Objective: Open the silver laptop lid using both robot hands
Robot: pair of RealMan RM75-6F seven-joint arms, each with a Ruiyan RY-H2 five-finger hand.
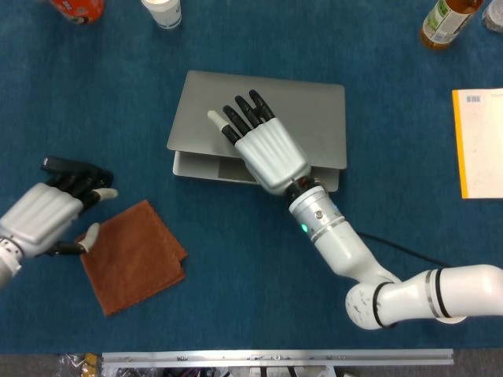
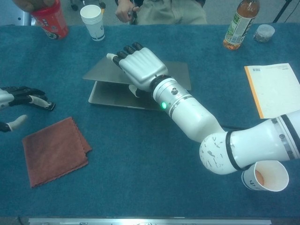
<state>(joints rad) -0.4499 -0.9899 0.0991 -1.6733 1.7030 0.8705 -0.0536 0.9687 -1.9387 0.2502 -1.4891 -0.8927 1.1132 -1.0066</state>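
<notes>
The silver laptop (image 1: 306, 110) lies mid-table, its lid (image 2: 101, 72) raised a little off the base (image 2: 112, 96) at the front edge. My right hand (image 1: 263, 145) lies across the lid with its dark fingers on top. Its thumb tucks under the front edge, so it grips the lid (image 2: 140, 70). My left hand (image 1: 47, 216) hovers at the far left with its fingers spread and nothing in it, well apart from the laptop. It also shows at the left edge of the chest view (image 2: 18, 98).
A black stapler-like object (image 1: 63, 165) lies partly under my left hand. A brown cloth (image 1: 130, 255) sits in front of it. A yellow-edged notebook (image 1: 479, 141) is at the right, with a paper cup (image 2: 265, 176) by my right elbow. A white cup (image 2: 92, 21), red can (image 2: 49, 18) and bottle (image 2: 239, 23) line the far edge.
</notes>
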